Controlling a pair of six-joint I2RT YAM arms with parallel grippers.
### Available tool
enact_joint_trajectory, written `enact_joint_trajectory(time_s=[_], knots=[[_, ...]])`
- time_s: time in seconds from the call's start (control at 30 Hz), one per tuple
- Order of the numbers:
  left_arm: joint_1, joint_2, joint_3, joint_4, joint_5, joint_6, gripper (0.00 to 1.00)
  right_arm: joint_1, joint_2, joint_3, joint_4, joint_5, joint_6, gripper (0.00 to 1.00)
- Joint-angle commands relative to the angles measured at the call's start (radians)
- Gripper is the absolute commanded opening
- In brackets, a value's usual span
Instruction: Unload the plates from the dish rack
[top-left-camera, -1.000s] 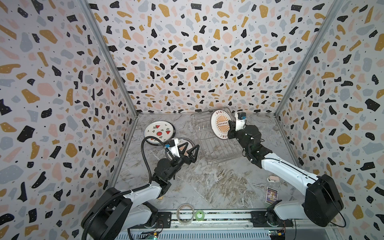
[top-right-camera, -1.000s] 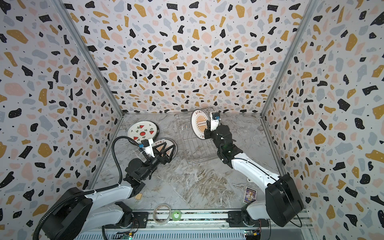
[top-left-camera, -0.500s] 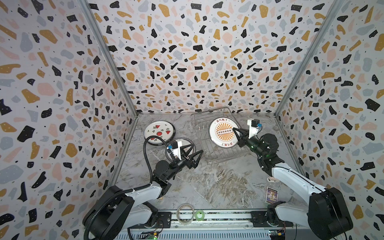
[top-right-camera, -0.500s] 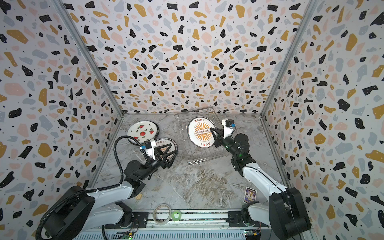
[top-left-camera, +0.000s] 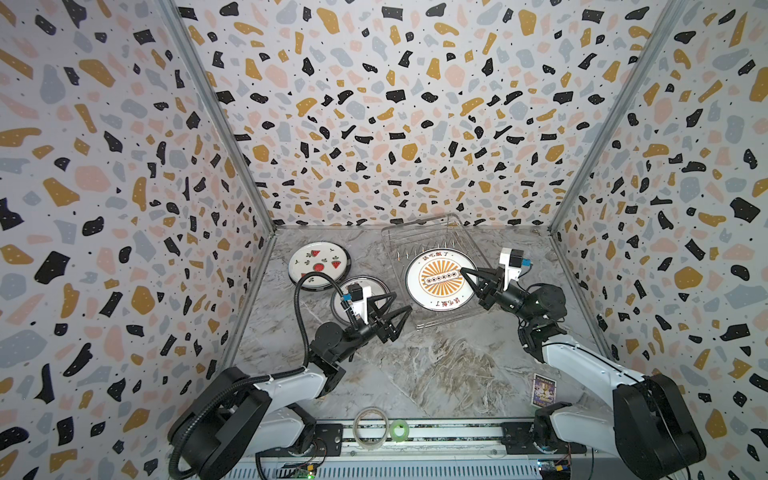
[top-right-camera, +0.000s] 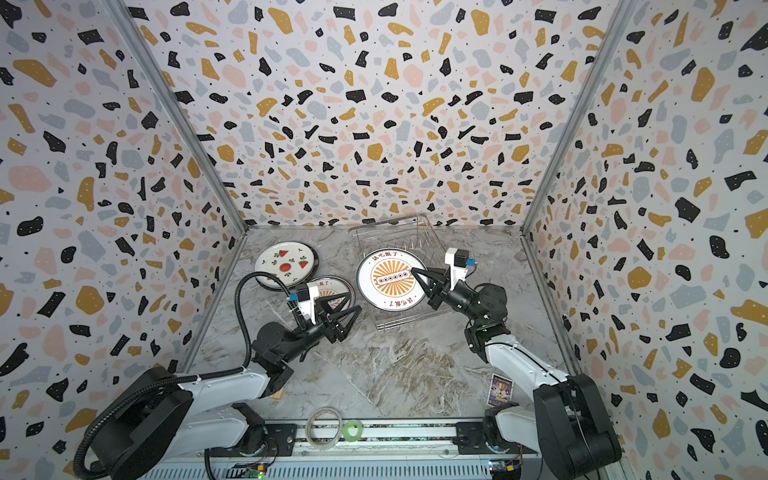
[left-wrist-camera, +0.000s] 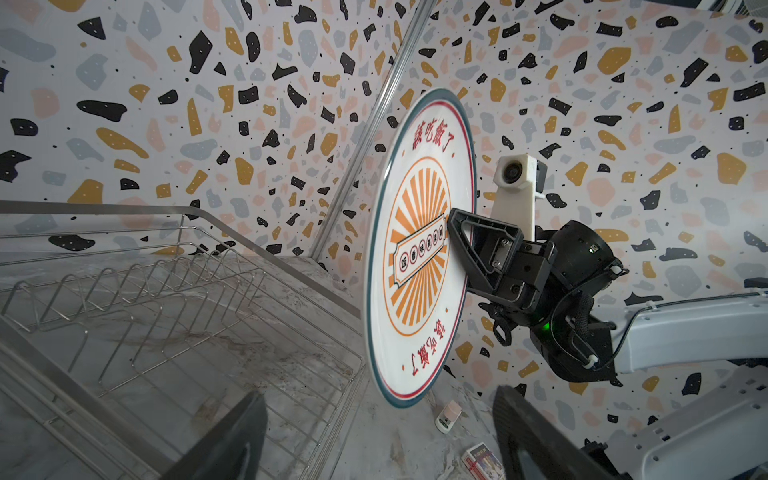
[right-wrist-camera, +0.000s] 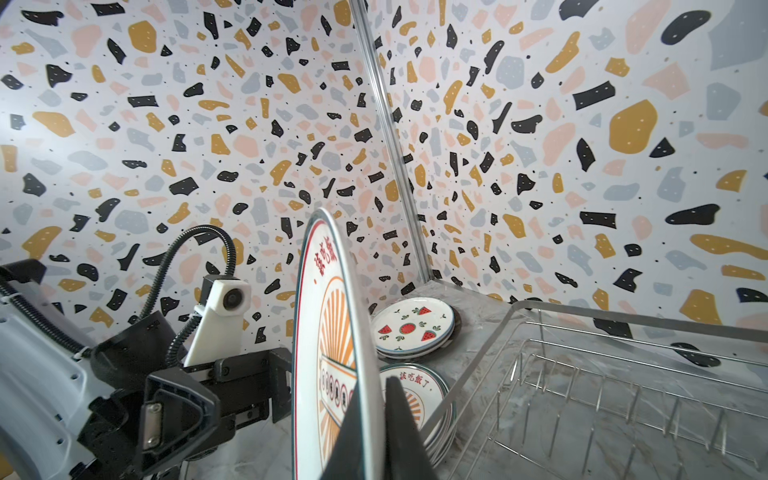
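My left pincer (top-left-camera: 400, 302) stands with its jaws spread and holds nothing. It is over the near edge of a plate stack (top-left-camera: 376, 287) resting on the table. Just beyond, my right pincer (top-left-camera: 463, 271) is clamped on the sunburst plate (top-left-camera: 428, 291). This plate stands upright on edge, printed face toward the left arm, over the dish rack (top-left-camera: 419, 243). Farther back on the left, the watermelon plate (top-left-camera: 318, 264) lies flat on top of a second stack.
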Motion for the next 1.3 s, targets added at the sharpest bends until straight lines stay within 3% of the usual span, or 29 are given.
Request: enact_joint_trajectory(time_s=[0.0,0.23,0.37,0.73,0.93,1.27], knots=[[-0.014,0.015,0.043,0.016,-0.014,0.033,0.81,0.011,0.037,0.028,0.134,-0.057,0.071,0.0],[-0.02,0.055,0.059,0.042,-0.021,0.01,0.56,0.054,0.075,0.036,0.137,-0.045,0.026,0.0],[-0.02,0.06,0.058,0.054,-0.045,-0.013,0.35,0.064,0.062,0.022,0.15,-0.024,0.014,0.0],[-0.03,0.073,0.047,0.125,-0.02,-0.054,0.21,0.087,0.051,-0.005,0.146,0.01,-0.008,0.0],[-0.031,0.091,0.051,0.167,0.017,-0.08,0.18,0.093,0.052,-0.011,0.16,0.013,-0.001,0.0],[-0.032,0.094,0.042,0.208,0.03,-0.111,0.0,0.094,0.057,-0.013,0.14,0.002,0.002,0.0]])
